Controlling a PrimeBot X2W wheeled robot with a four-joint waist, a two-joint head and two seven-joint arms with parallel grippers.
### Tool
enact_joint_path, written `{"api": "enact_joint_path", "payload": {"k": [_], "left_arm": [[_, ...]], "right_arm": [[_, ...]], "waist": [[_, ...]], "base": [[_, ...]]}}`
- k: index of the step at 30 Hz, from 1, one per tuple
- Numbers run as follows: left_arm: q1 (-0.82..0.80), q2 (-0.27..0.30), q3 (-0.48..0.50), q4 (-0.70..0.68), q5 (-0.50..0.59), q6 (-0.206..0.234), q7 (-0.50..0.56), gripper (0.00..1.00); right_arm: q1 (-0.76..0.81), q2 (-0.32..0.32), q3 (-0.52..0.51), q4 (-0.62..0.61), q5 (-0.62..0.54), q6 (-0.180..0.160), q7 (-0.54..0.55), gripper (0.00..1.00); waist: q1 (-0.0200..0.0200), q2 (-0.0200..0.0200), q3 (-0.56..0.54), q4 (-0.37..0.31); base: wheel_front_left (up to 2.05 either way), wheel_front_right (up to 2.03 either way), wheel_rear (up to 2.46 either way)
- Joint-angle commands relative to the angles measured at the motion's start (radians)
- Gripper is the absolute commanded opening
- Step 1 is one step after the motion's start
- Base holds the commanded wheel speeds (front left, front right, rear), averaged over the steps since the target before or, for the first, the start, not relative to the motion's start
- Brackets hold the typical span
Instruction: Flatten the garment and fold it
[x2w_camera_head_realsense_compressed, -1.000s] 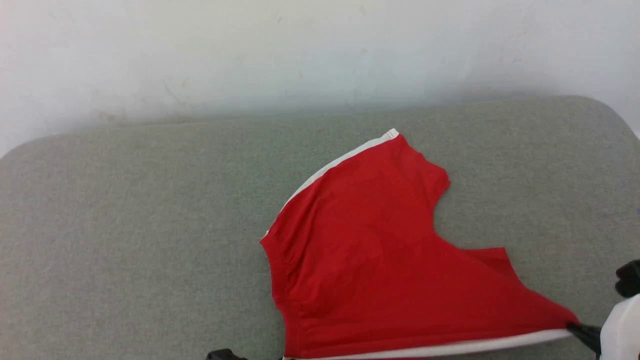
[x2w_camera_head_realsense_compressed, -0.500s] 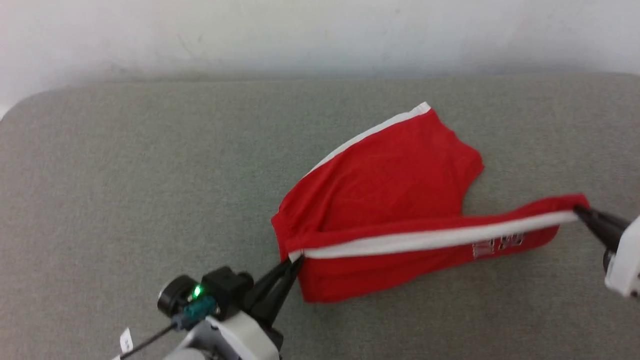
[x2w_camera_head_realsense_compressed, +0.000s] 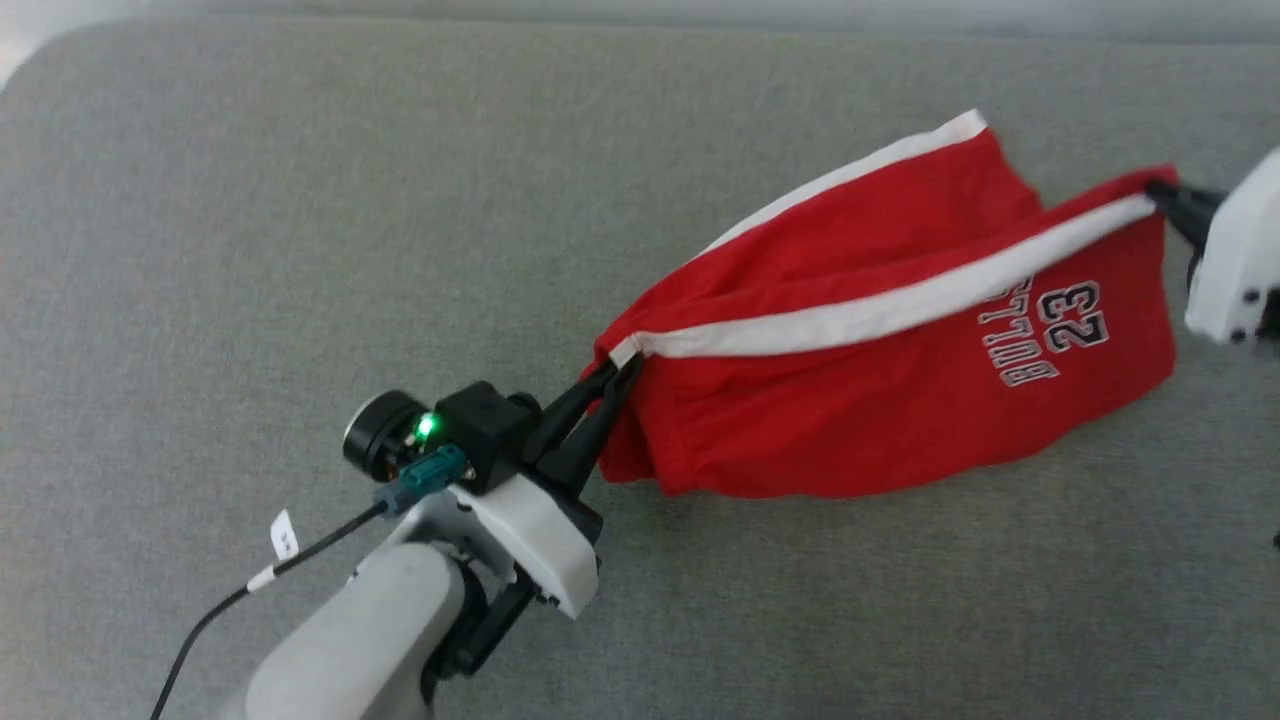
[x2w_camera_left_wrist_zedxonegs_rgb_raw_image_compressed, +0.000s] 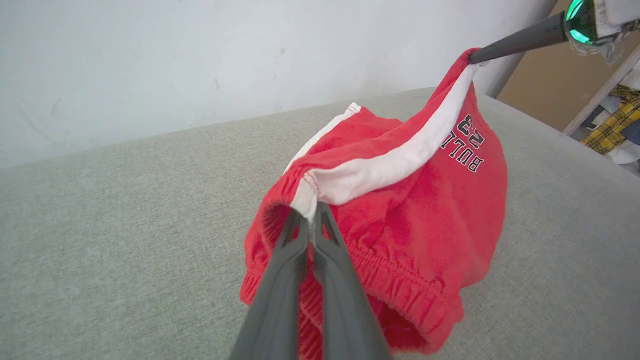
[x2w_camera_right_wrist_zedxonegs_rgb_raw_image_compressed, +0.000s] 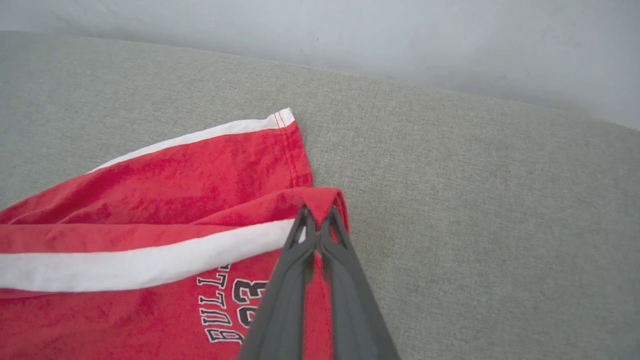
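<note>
Left gripper (x2w_camera_head_realsense_compressed: 618, 372) reaches in from lower left, fingers pinched on the garment (x2w_camera_head_realsense_compressed: 850, 420); right gripper (x2w_camera_head_realsense_compressed: 1160, 190) clamps its far corner at the right edge.

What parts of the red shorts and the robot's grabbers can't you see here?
Head view: the right edge cuts off the right gripper, shut on the thin bright red shorts with white stripes.
Right wrist view: the "BULLS 23" print is partly behind that gripper's dark fingers and cut by the bottom edge.
Left wrist view: the left gripper hides part of the waistband.
</note>
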Motion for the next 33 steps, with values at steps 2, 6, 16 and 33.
{"api": "enact_joint_path", "payload": {"k": [2,6,16,33], "left_arm": [[-0.039,-0.017,0.003,0.029,0.008,-0.011,-0.015,0.00],[-0.089,-0.044,0.000,0.081,0.015,-0.024,-0.034,0.00],[-0.155,-0.098,-0.012,0.162,0.029,-0.038,-0.087,0.00],[-0.140,-0.120,-0.008,0.240,0.022,-0.007,-0.128,1.00]], "right_arm": [[-0.067,0.001,0.018,0.054,-0.026,-0.002,-0.016,0.00],[-0.172,-0.001,0.058,0.169,-0.074,-0.002,-0.052,0.00],[-0.352,0.005,0.095,0.413,-0.162,-0.002,-0.185,0.00],[-0.395,0.030,0.174,0.643,-0.175,-0.002,-0.439,1.00]], "waist": [[-0.0004,0.0000,0.094,0.067],[-0.0004,0.0000,0.131,0.090],[-0.0004,0.0000,0.174,0.132],[-0.0004,0.0000,0.069,0.102]], "base": [[0.00,0.00,0.00],[0.00,0.00,0.00],[0.00,0.00,0.00],[0.00,0.00,0.00]]}}
